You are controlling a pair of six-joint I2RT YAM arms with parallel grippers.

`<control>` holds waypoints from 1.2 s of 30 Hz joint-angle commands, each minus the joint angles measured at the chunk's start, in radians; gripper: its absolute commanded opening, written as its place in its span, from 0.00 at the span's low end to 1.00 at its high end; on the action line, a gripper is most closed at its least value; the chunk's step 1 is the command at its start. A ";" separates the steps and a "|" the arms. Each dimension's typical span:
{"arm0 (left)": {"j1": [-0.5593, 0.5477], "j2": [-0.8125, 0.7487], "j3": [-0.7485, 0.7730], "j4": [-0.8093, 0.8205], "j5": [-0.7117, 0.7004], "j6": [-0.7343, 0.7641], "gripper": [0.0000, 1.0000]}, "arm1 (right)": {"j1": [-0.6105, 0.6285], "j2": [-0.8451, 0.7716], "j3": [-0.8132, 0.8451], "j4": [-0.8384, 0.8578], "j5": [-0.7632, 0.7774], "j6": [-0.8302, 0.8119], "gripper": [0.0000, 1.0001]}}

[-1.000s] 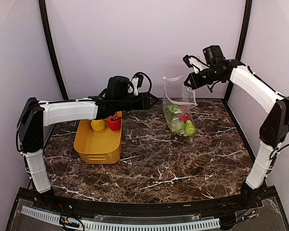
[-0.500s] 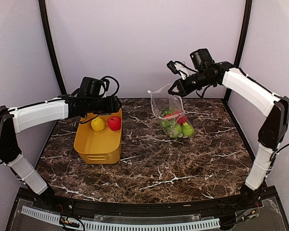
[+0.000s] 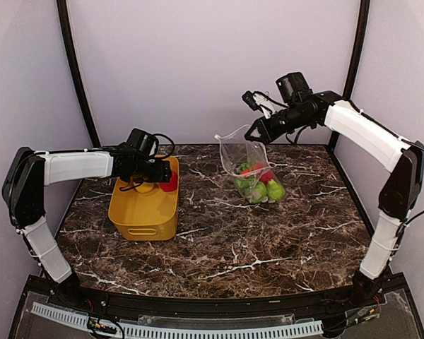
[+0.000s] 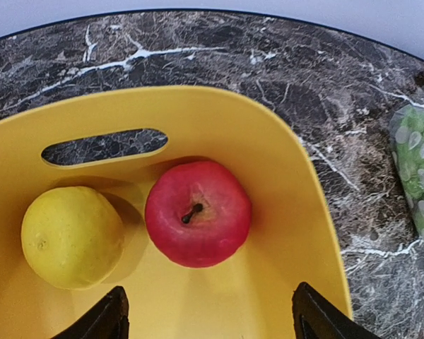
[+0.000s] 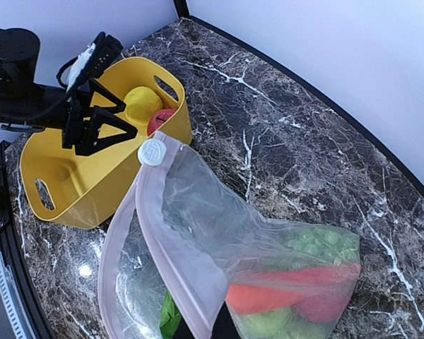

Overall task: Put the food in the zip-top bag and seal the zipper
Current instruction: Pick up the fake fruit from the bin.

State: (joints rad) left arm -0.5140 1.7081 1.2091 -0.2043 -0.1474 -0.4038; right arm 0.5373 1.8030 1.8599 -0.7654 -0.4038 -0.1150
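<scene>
Toward 1 o'clock on the marble table (image 3: 268, 240), found the zip-top bag (image 3: 244, 155) hung by its top edge from the right gripper (image 3: 256, 133), jaws pinched tight on the plastic. Counted several pieces of food (image 3: 261, 187) already inside, green ones plus something red and something orange-red, slumped at the bottom. Saw the mouth gaping, zipper (image 5: 171, 254) unjoined, slider (image 5: 153, 151) parked at one end. Toward 10 o'clock, logged a yellow basket (image 3: 145, 212) holding a red apple (image 4: 198, 212) and a lemon (image 4: 72, 236). Located the left gripper (image 4: 208, 314) right above the apple, jaws spread wide, nothing between them. Judged loading mostly done: two pieces left to move, then sealing, not yet begun.

Compared with a second ago: found the left gripper pulled back from beside the bag's mouth to the basket and lowered, jaws wider. Found the bag carried slightly toward 9 o'clock and tilted, mouth now leaning toward the basket. Noted apple and lemon unmoved.
</scene>
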 commanded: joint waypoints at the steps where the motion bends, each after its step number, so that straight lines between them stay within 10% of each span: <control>1: 0.024 0.051 0.038 -0.019 0.004 0.019 0.79 | 0.016 -0.007 -0.011 0.003 0.021 -0.012 0.00; 22: 0.081 0.285 0.181 0.075 0.114 0.071 0.81 | 0.049 -0.001 -0.022 -0.003 0.055 -0.038 0.00; 36: 0.081 0.251 0.175 0.032 0.172 0.068 0.55 | 0.053 -0.007 -0.022 -0.005 0.068 -0.044 0.00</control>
State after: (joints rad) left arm -0.4335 2.0178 1.3853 -0.1287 0.0074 -0.3359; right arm 0.5781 1.8030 1.8450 -0.7685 -0.3454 -0.1520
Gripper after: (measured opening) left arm 0.694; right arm 0.003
